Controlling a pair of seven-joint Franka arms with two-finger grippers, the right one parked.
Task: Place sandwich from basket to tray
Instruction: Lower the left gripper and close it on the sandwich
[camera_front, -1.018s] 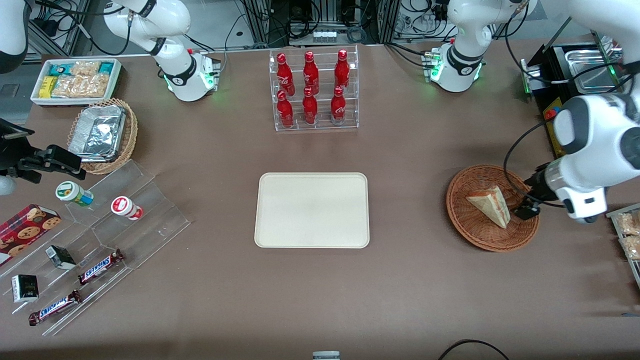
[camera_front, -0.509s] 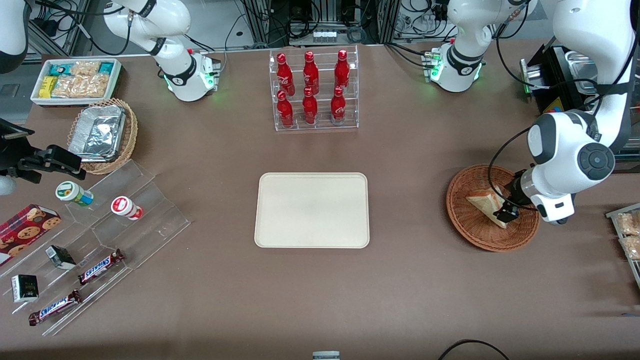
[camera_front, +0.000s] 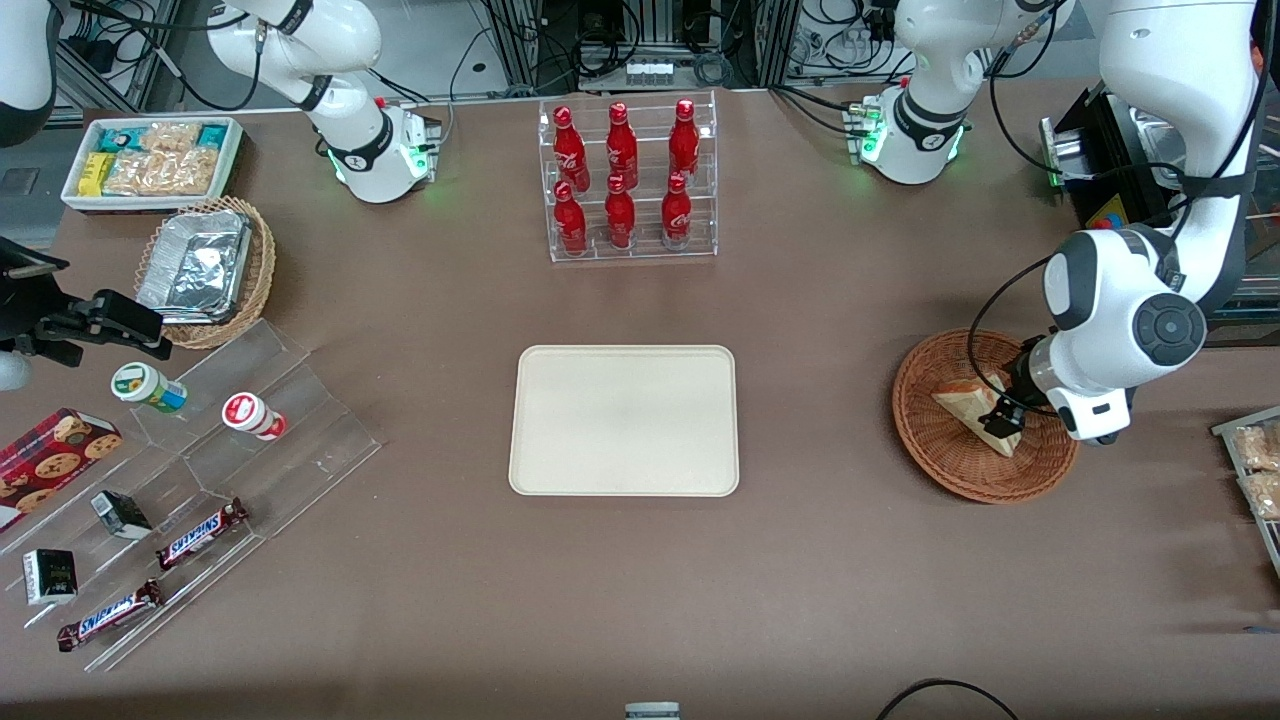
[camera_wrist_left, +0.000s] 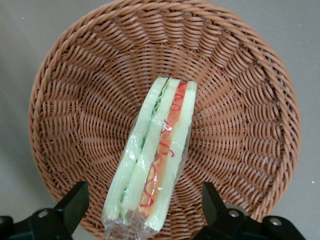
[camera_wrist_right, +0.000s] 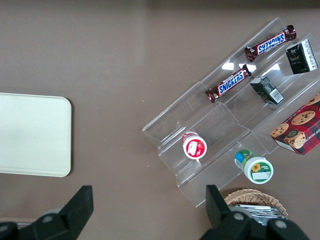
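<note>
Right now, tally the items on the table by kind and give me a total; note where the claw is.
Red bottles: 6
Snickers bars: 2
Small lidded cups: 2
Sandwich: 1
Baskets: 2
Tray: 1
Total of these: 14
The claw is open, above the sandwich in the basket.

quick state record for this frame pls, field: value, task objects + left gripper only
sandwich: wrapped wedge, lying in the basket, not lifted
basket: round wicker, toward the working arm's end of the table
tray: cream, nothing on it, mid-table
gripper: over the basket at the sandwich, jaws open, both still above the wedge, not closed on it
task stage: pre-grasp; sandwich not yet moved to tray
</note>
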